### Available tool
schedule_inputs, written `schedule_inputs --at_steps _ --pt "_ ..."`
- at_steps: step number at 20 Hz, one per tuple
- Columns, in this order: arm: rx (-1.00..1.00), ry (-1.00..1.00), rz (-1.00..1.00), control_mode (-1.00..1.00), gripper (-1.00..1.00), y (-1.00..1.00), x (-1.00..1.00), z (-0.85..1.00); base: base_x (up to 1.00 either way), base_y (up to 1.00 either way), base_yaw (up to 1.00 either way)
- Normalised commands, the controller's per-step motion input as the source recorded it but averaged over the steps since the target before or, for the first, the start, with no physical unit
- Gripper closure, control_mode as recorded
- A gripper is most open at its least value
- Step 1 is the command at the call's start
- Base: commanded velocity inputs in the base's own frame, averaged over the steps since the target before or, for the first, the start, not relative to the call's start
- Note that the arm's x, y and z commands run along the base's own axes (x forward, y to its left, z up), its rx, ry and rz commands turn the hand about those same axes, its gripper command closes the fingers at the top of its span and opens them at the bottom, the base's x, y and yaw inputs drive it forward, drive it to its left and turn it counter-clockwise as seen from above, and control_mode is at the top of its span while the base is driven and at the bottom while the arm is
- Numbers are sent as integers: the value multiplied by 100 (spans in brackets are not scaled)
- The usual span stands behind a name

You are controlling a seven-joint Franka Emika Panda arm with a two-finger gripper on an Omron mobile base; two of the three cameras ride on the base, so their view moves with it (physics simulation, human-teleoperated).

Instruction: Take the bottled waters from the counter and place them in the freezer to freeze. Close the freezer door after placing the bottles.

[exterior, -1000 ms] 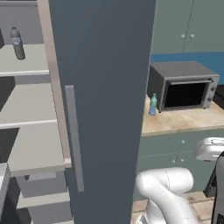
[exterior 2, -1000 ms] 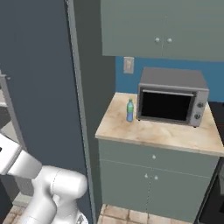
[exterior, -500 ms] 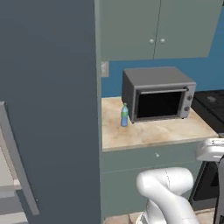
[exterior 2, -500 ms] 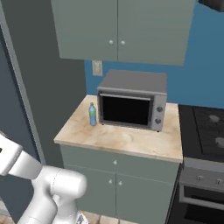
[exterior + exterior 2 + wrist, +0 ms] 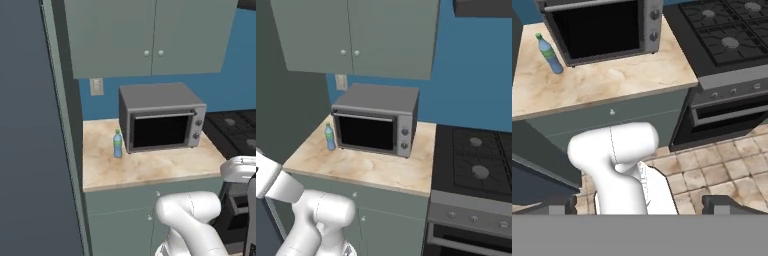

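The blue bottle (image 5: pixel 117 144) stands on the counter (image 5: pixel 150 170) just left of the microwave (image 5: pixel 161 117), looks light, stiff and slippery, best held around its middle, and the gripper (image 5: pixel 639 203) is spread wide.

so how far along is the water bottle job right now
Partly done: one bottle already stands in the freezer. One blue bottle stands upright on the counter, just left of the microwave. The gripper looks open and carries nothing. Left: pick up that bottle, put it in the freezer, then close the door.
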Motion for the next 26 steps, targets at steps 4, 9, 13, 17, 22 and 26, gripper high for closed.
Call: schedule_inputs --at_steps 4,9,13,17,22,26 --pt "0 0 0 100 -100 0 0 0 6 -41 4" --pt "0 0 0 100 -100 0 0 0 30 -42 6" --pt "0 0 0 100 -100 0 0 0 28 -7 10" --pt "0 0 0 100 -100 0 0 0 30 0 7" --pt "0 0 0 100 -100 0 0 0 27 0 2" --pt "0 0 0 100 -100 0 0 0 20 0 0"
